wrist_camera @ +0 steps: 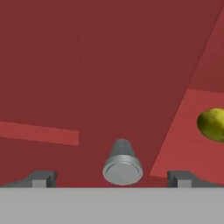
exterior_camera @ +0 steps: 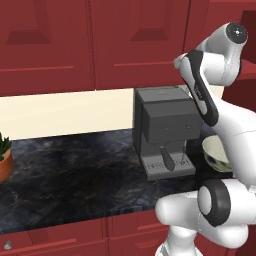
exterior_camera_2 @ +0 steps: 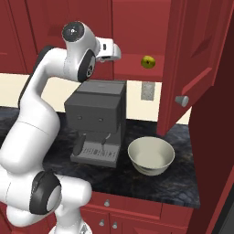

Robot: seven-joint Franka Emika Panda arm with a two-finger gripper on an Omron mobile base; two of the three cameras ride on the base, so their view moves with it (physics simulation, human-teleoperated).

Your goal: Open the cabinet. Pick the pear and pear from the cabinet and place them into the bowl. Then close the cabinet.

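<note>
The gripper [wrist_camera: 112, 179] stands wide open, empty — a silver knob [wrist_camera: 122, 165] of the cabinet [exterior_camera_2: 192, 50] sits between its fingertips. One pear [exterior_camera_2: 147, 61] rests on the shelf, at the knob's three o'clock in the hand view. The bowl [exterior_camera_2: 151, 156] stands on the counter [exterior_camera: 75, 175] beside the coffee machine [exterior_camera_2: 97, 121].

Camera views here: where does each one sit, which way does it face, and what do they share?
Left base view: behind the arm's left, facing the grey boxy coffee machine on the counter; white arm at right.
Right base view: behind its right, facing the open dark red wooden cabinet door; arm at left.
Hand view: on the hand, facing a round silver knob between the open claw tips.
Shared: both base views show the round cream-white bowl; right base and hand views show the yellow-green pear.
</note>
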